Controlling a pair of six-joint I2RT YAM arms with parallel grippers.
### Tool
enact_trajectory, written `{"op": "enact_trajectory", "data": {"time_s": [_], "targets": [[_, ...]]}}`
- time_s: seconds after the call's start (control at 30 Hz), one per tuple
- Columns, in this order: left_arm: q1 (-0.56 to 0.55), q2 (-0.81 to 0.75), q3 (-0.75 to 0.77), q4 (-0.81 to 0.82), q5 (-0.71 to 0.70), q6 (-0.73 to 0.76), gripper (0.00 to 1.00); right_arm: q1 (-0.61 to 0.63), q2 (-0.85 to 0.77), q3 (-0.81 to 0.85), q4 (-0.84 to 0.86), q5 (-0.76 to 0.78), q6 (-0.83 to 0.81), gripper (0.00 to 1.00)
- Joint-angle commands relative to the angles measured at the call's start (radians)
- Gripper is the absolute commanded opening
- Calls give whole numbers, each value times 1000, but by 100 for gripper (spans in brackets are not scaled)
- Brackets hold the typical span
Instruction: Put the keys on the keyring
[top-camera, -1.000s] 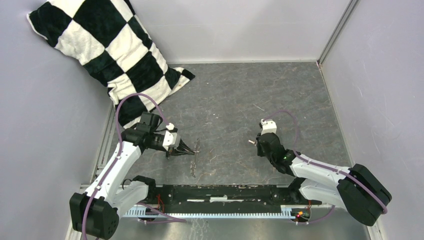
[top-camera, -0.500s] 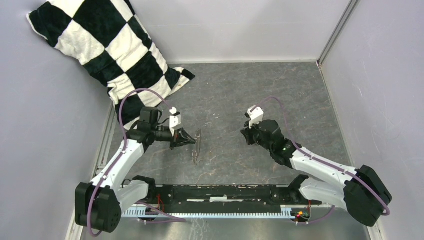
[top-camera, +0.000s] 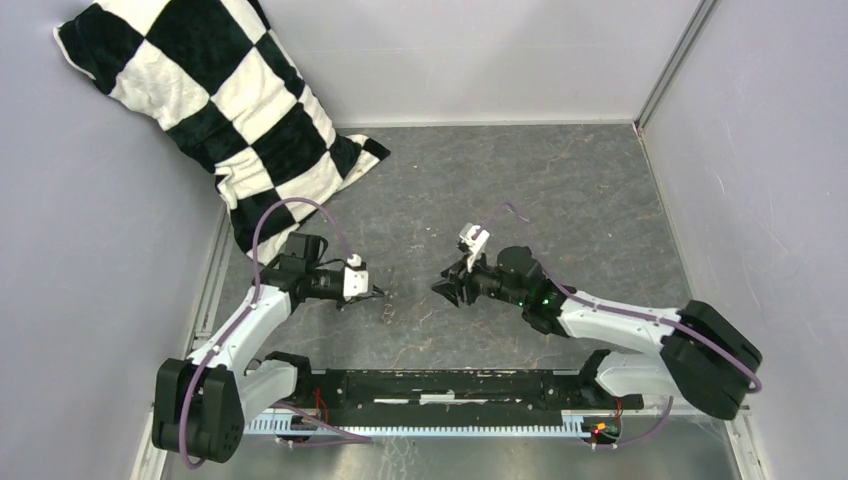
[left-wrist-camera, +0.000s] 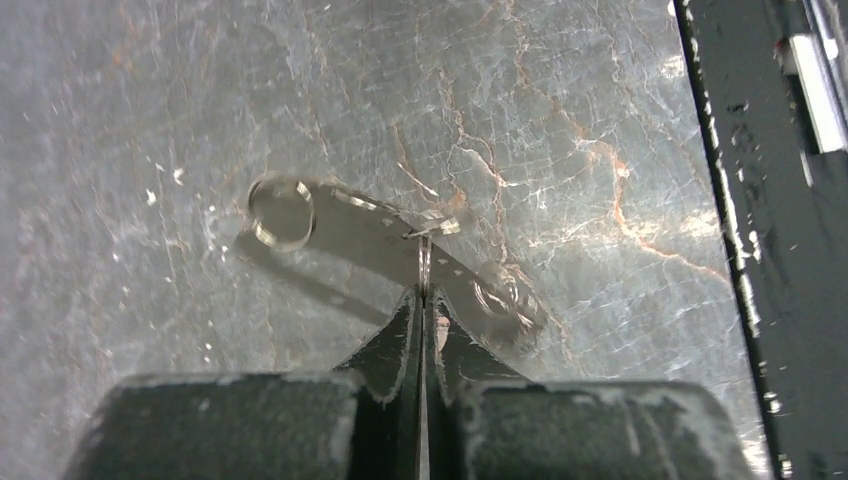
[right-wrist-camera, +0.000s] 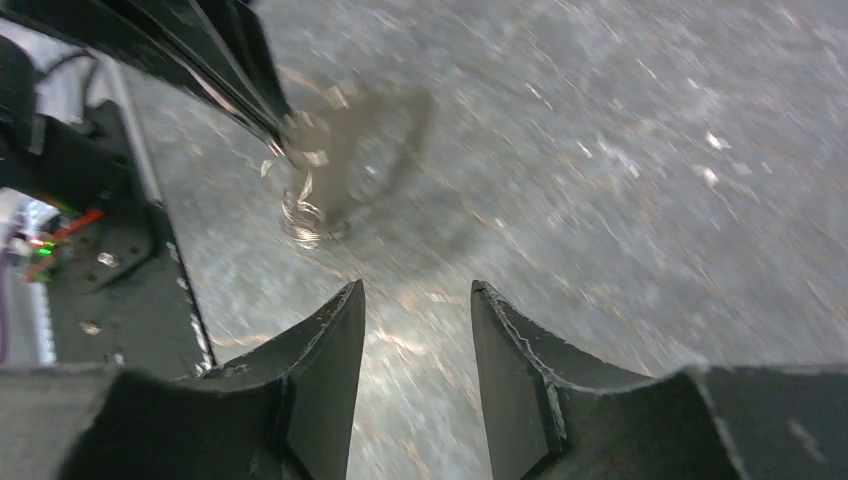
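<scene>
My left gripper (top-camera: 376, 292) is shut on the thin silvery keyring (top-camera: 388, 300), low over the grey table. In the left wrist view the keyring (left-wrist-camera: 424, 262) stands edge-on between the closed fingertips (left-wrist-camera: 406, 318). A small silvery ring (left-wrist-camera: 281, 211) sits to its left. My right gripper (top-camera: 446, 290) is open, a short way to the right of the keyring and pointing at it. The right wrist view has nothing between my right gripper's (right-wrist-camera: 417, 292) fingers. Beyond them the blurred keyring (right-wrist-camera: 318, 150) hangs from the left arm's black fingers (right-wrist-camera: 240, 70). The keys show in no view.
A black-and-white checkered cushion (top-camera: 200, 100) leans in the back left corner. Grey walls (top-camera: 770, 150) close in the table on three sides. The black mounting rail (top-camera: 450, 385) runs along the near edge and appears as the black mounting rail (left-wrist-camera: 770, 220) in the left wrist view.
My right arm has swung left towards the keyring and its jaws have opened. The left gripper has shifted slightly and turned, still shut on the keyring.
</scene>
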Motion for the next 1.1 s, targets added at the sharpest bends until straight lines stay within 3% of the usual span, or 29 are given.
{"op": "enact_trajectory", "data": {"time_s": [0.0,0.1,0.37,0.53,0.67,0.73,0.8,0.87,1.0,1.07], "targets": [[0,39,-28,-110,-45,401,2,38,108,96,276,-170,47,50],[1,60,-47,-113,-63,498,2,55,176,124,349,-178,76,51],[0,105,-50,-64,-44,545,2,56,292,205,345,-194,100,47],[-10,132,3,-110,16,536,2,56,215,96,311,-203,40,45],[-17,132,52,-266,38,613,2,57,121,11,211,-162,-18,49],[-17,131,65,-383,0,710,2,59,99,-19,193,-163,-22,56],[-17,133,77,-419,-58,717,5,87,97,-25,174,-152,-47,98],[-2,144,102,-384,-90,581,10,135,119,-3,148,-127,-95,98],[80,196,158,-297,-135,294,32,185,193,44,162,-92,-162,98],[107,254,205,-365,-184,272,35,183,214,73,149,-70,-192,98]]}}
